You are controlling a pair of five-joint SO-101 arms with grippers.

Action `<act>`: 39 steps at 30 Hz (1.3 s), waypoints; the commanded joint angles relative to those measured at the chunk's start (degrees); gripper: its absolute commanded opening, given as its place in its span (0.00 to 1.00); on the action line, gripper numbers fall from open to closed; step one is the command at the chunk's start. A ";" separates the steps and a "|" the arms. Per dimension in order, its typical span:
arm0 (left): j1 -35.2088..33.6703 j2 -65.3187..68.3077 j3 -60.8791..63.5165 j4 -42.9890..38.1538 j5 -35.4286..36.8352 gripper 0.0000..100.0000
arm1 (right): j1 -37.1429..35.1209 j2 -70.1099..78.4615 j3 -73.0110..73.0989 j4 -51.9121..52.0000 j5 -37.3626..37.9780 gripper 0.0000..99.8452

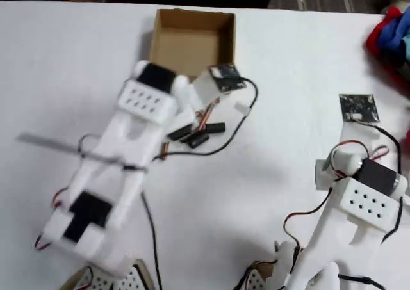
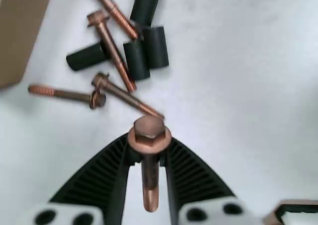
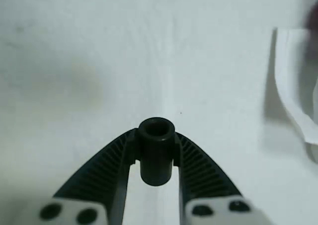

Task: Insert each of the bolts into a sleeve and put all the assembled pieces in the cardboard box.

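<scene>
Both grippers are loaded.

Left gripper [image 2: 149, 153]: the jaws are drawn in to a narrow gap. A copper-coloured bolt [image 2: 149, 135] is pinched between them by the shank, just under the hex head. The head is seated past the fingertips and the threaded end is pointed back toward the wrist.

Right gripper [image 3: 155, 158]: the jaws are likewise drawn in. A black sleeve [image 3: 156, 135] is clamped between the tips, with its open bore turned toward the wrist camera. The white table [image 3: 99, 61] is seen beyond it. Whether the sleeve is touching the table cannot be told.

Just beyond the held bolt, four loose bolts [image 2: 113, 51] are scattered on the table, some of them crossing or touching. Four loose sleeves [image 2: 136, 61] are lying among them. Two are side by side and touching, one is set against a bolt shank, and one is farther out at the frame edge.

Farther out, the cardboard box [image 1: 192, 18] is set at the far edge of the table, open side up. Bare brown floor is seen inside, and the near rim is partly covered by the left arm [image 1: 128, 136]. The pile is located near the box, on the robot's side of it. The right arm [image 1: 359, 207] is positioned well apart from both the box and the pile. A red and blue cloth [image 1: 391, 31] is seen at the far right corner.
</scene>
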 commanded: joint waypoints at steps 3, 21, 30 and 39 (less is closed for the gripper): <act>-0.70 -27.25 23.34 -13.19 2.90 0.02 | -5.67 -2.51 2.46 -6.02 -2.11 0.02; -19.52 -54.86 48.40 -40.00 25.23 0.02 | -36.62 -52.88 50.29 -48.13 -7.65 0.02; -19.60 -55.12 48.40 -33.85 25.32 0.02 | -36.62 -60.00 53.10 -42.51 -7.74 0.02; -19.43 -55.21 55.69 -41.93 22.33 0.02 | -36.97 -59.56 56.18 -57.71 -18.90 0.02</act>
